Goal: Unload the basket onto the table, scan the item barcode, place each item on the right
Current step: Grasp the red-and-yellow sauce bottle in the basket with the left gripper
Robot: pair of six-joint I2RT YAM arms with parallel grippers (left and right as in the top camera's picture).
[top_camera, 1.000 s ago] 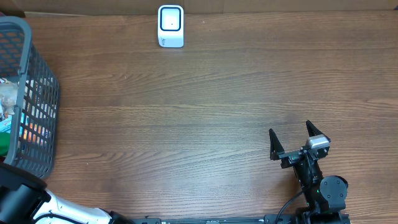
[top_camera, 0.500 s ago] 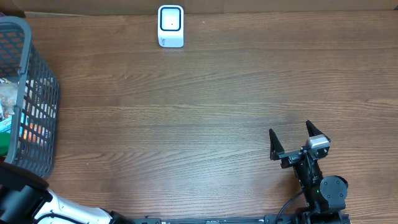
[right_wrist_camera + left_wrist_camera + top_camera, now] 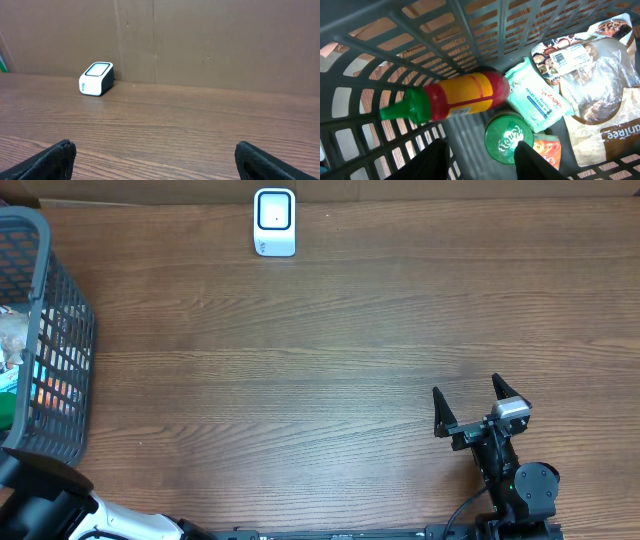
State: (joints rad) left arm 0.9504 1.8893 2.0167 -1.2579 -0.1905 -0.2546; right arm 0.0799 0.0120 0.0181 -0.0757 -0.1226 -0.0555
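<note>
Looking from above, the left arm (image 3: 40, 492) has risen beside the grey basket (image 3: 62, 330). Nothing else on the tabletop (image 3: 330, 350) has moved. I think this means the arm is still hunting for something to pick, so no scan can happen yet.

Inside the basket, the left tool (image 3: 481, 146) has its two fingers partly apart and holds nothing that I can see. Just past its fingers lies the sauce bottle (image 3: 460, 95), on its side against the basket wall. It is red with a yellow label and a green cap, and it looks blurry. I can see a barcode on it.

The white scanner (image 3: 274, 221) waits at the far edge, well apart from the basket. The right tool (image 3: 467, 390) rests wide open and empty.
</note>
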